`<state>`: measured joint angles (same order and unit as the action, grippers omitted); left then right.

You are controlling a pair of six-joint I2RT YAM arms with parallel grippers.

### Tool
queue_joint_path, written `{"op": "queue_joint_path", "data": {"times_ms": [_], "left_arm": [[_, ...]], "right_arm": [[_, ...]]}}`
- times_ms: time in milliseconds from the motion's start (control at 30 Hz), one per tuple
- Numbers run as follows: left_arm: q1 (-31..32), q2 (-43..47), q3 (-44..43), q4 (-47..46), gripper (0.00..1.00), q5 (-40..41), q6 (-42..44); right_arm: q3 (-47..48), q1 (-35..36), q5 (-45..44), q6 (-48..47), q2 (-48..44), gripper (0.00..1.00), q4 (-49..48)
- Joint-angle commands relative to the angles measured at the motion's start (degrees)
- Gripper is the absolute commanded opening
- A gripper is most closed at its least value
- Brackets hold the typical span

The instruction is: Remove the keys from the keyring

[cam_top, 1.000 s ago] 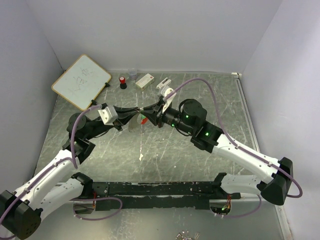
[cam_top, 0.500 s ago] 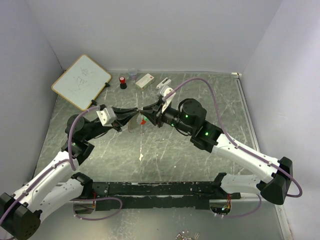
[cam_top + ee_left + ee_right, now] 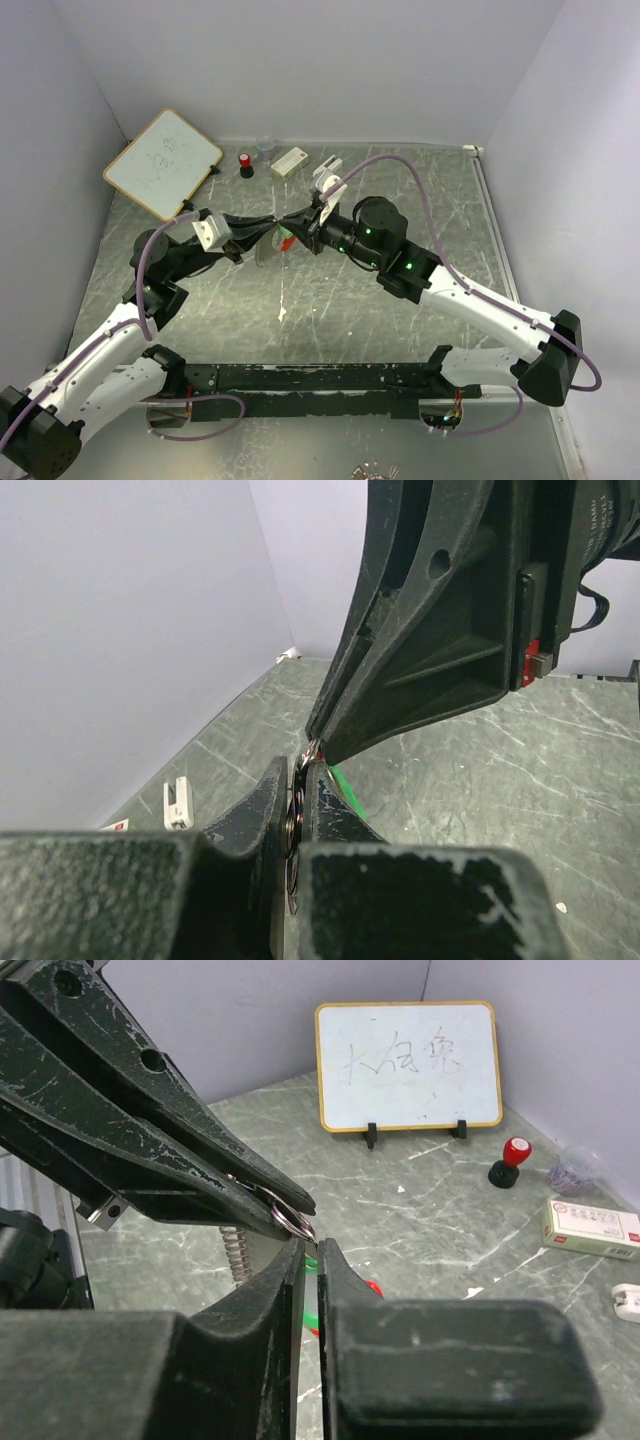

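Both grippers meet tip to tip above the table's middle. My left gripper (image 3: 276, 226) (image 3: 297, 765) is shut on the keyring (image 3: 292, 820), a thin silvery loop (image 3: 288, 1215) sticking out of its tips. My right gripper (image 3: 297, 224) (image 3: 309, 1242) stands against that loop with its jaws drawn to a narrow slit. The green key (image 3: 311, 1260) (image 3: 343, 780) hangs below that slit. The red key (image 3: 372, 1286) (image 3: 286, 240) hangs just below, mostly hidden behind the right finger.
A whiteboard (image 3: 162, 162) stands at the back left. Along the back lie a red-and-black stamp (image 3: 245, 164), a clear cup (image 3: 265, 146), a white box (image 3: 289, 161) and a white clip (image 3: 328, 166). A small metal spring (image 3: 236, 1250) hangs under the left gripper.
The right gripper's jaws have narrowed. The right arm has shifted slightly left, closer against the left gripper's tips. The left gripper keeps its hold.
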<state>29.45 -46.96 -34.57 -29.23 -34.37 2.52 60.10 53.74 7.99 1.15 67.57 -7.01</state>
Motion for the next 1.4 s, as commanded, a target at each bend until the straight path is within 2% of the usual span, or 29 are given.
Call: {"op": "queue_joint_path", "data": {"times_ms": [0, 400, 800, 1000, 1267, 1367], "left_arm": [[0.29, 0.49, -0.11, -2.92, 0.07, -1.49, -0.46], [0.34, -0.09, -0.26, -0.56, 0.07, -0.02, 1.11], [0.43, -1.09, -0.13, 0.32, 0.07, 0.79, 1.47], [0.41, -0.73, 0.03, 0.64, 0.07, 1.88, 1.43], [0.39, -0.53, 1.29, -7.18, 0.17, 0.5, -0.98], [0.43, -1.34, 1.01, -9.55, 0.1, -0.93, -1.79]], "right_arm": [[2.0, 0.6, 0.67, 0.24, 1.35, 0.0, -0.19], [3.87, 1.51, -4.21, -2.3, -0.12, 0.0, 1.06], [5.69, 1.9, -5.32, -4.05, -3.08, 0.0, 1.45], [7.93, 2.08, -6.36, -5.45, -4.11, 0.0, 4.62], [7.96, 2.25, -5.88, -4.44, -3.96, 0.0, 5.54], [7.74, 2.25, -6.1, -4.06, -4.03, 0.0, 5.35]]}}
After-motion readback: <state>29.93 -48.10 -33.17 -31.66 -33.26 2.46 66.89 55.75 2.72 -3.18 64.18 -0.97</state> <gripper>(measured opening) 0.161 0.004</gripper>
